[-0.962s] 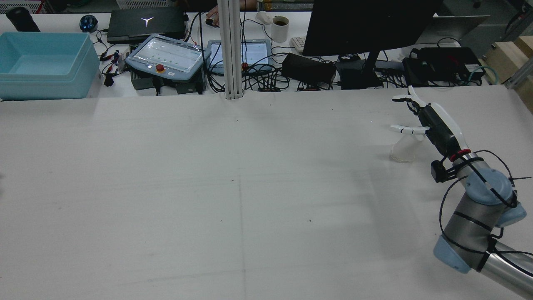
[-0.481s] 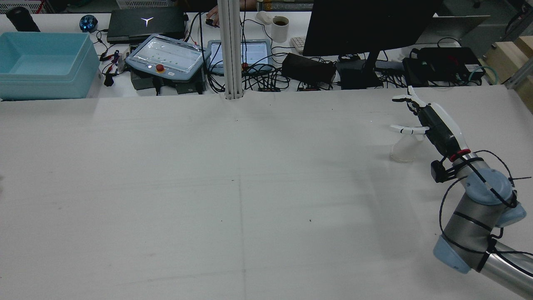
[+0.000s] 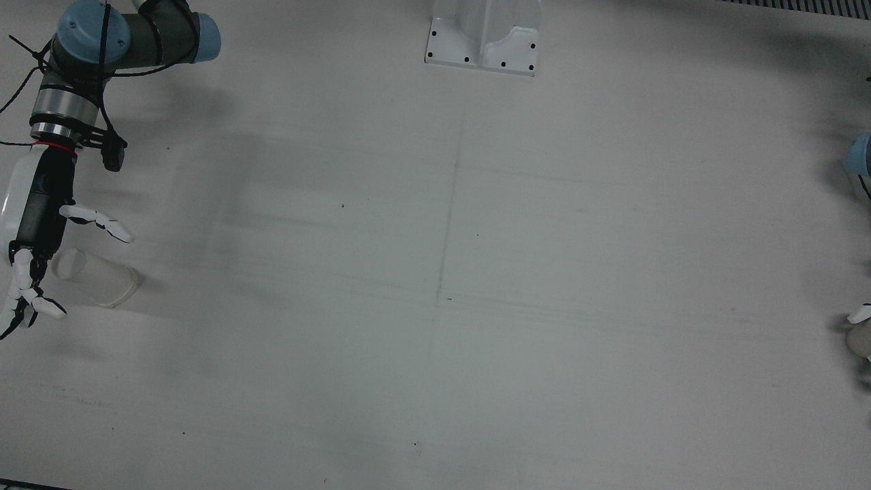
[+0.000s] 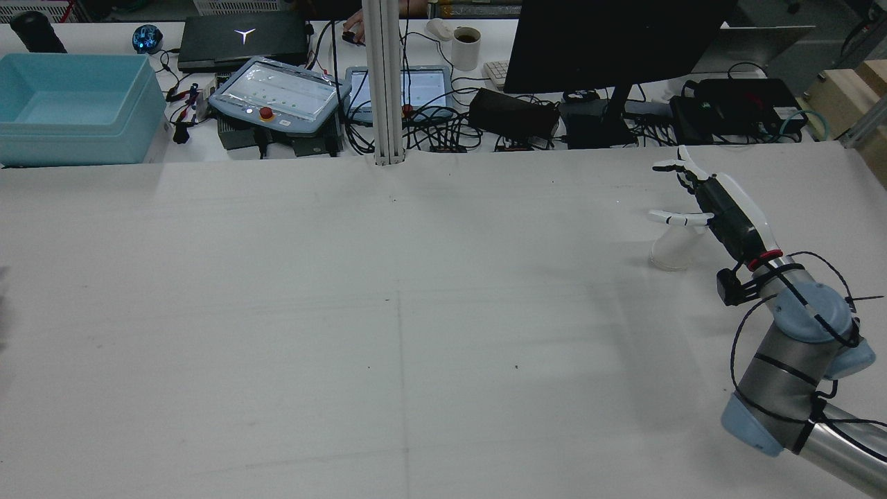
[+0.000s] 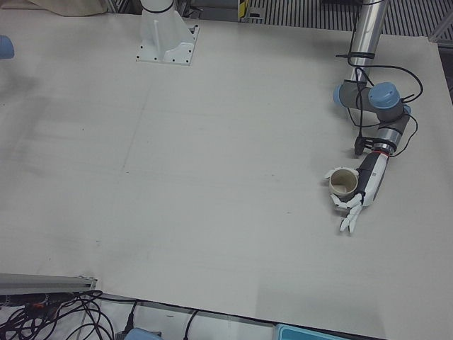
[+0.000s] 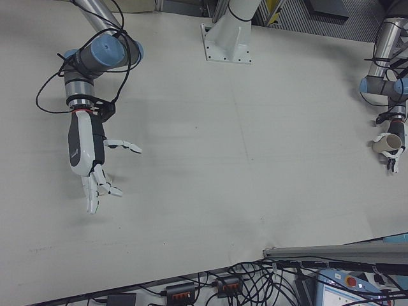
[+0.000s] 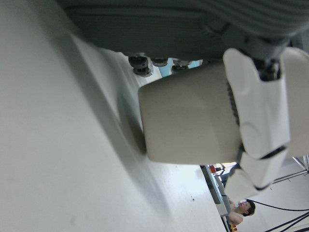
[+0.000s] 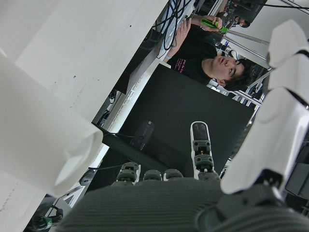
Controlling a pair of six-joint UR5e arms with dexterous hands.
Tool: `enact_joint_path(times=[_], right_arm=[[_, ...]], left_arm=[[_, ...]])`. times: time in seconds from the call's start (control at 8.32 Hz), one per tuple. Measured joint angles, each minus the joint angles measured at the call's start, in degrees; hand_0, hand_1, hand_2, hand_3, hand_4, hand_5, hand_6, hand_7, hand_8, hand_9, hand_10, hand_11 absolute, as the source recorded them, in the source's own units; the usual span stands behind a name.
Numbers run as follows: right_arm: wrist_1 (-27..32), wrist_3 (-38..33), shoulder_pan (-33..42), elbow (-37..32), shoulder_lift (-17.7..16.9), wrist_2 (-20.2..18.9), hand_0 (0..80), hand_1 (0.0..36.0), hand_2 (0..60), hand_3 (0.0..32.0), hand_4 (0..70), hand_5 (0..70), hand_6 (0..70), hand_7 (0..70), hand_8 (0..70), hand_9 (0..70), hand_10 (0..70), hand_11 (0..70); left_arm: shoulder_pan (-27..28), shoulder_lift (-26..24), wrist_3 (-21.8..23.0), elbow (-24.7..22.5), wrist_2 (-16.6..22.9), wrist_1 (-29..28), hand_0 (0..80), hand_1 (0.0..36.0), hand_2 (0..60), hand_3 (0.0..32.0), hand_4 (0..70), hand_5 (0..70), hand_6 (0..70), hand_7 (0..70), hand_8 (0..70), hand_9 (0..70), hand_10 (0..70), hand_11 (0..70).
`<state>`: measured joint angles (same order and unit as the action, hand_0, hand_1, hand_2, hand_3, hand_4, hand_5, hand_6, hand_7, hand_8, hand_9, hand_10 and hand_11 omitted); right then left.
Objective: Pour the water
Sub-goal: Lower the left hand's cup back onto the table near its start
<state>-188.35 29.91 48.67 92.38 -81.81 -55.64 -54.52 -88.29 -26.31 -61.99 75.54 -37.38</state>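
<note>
Looking from the rear, I see my right hand (image 4: 721,208) with its fingers spread apart just over the clear cup (image 4: 673,251), which stands at the right edge of the table (image 4: 388,312). My left hand (image 5: 359,193) is beside the paper cup (image 5: 343,183), fingers against its wall, but I cannot tell if it really clamps it.

From the rear view I lost my left hand (image 5: 356,200) entirely — it sat off past nine o'clock. The front view's three o'clock edge clipped the beige cup (image 3: 860,341) — I couldn't tell whether either cup held water.
</note>
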Motion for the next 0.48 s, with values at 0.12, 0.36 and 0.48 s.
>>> enact_joint_path(times=[0.12, 0.36, 0.48], right_arm=[[0.0, 0.0, -0.1, 0.0, 0.0, 0.0, 46.2, 14.3, 16.9, 0.0, 11.7, 27.9, 0.6, 0.0, 0.0, 0.0, 4.4, 7.5], [0.0, 0.1, -0.3, -0.1, 0.0, 0.1, 46.1, 14.2, 16.9, 0.0, 12.0, 27.9, 0.7, 0.0, 0.0, 0.0, 4.4, 7.5], [0.0, 0.1, -0.4, -0.2, 0.1, 0.1, 46.1, 14.2, 17.2, 0.0, 12.0, 27.9, 0.7, 0.0, 0.0, 0.0, 4.3, 7.5]], left_arm=[[0.5, 0.0, 0.0, 0.0, -0.1, 0.0, 45.7, 10.6, 0.0, 0.0, 5.2, 0.0, 4.5, 0.0, 0.0, 0.0, 5.5, 9.2], [0.7, 0.1, 0.2, -0.1, -0.1, -0.1, 45.8, 10.5, 0.0, 0.0, 3.0, 0.0, 3.3, 0.0, 0.0, 0.0, 5.1, 8.5], [0.7, 0.4, 0.3, -0.2, -0.2, -0.6, 46.0, 10.7, 0.0, 0.0, 2.6, 0.0, 2.8, 0.0, 0.0, 0.0, 4.9, 8.2]])
